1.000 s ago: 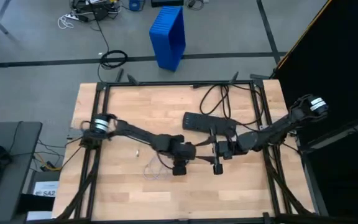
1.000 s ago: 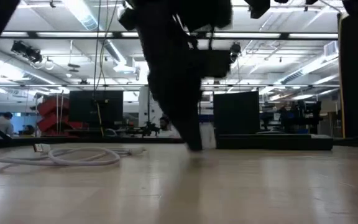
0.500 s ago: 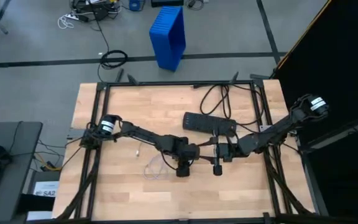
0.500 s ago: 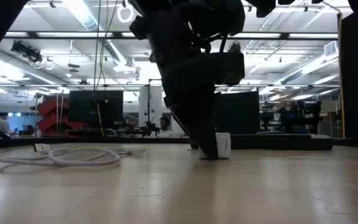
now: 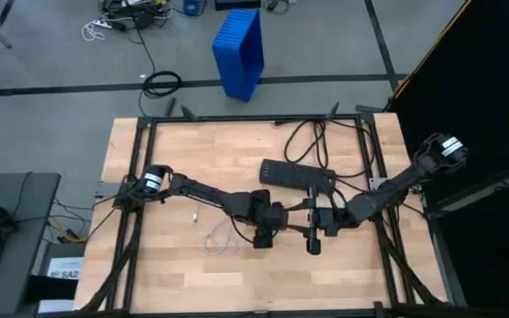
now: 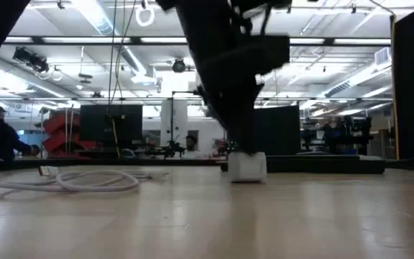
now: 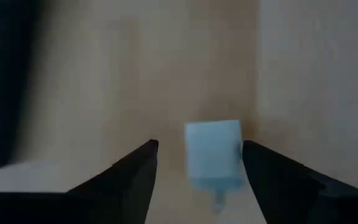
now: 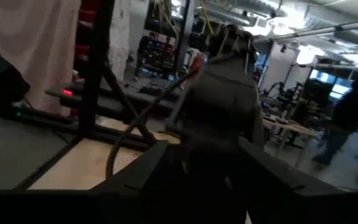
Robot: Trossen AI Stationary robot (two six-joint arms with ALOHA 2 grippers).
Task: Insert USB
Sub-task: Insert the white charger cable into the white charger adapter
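Note:
A small white cube (image 7: 213,152) with a short prong stands on the wooden table (image 5: 175,155). My left gripper (image 7: 197,146) is open, with one finger on either side of the cube; whether they touch it I cannot tell. The low view shows the cube (image 6: 248,165) under that gripper. The white USB cable (image 5: 219,237) lies slack in loops on the table left of the gripper, also in the low view as a cable (image 6: 70,180). My right gripper (image 5: 316,237) stands open just right of the left one. The black power strip (image 5: 299,174) lies behind both.
The power strip's thick black cord (image 5: 312,137) loops toward the table's far edge. A dark metal frame (image 5: 140,177) runs along the table's sides. A blue crate (image 5: 239,51) stands on the floor beyond. People move in the room behind.
My left gripper has moved toward the table's right edge and now stands over the white cube, which was already partly in sight in the low view. My right gripper has shifted a little toward the right and near edges.

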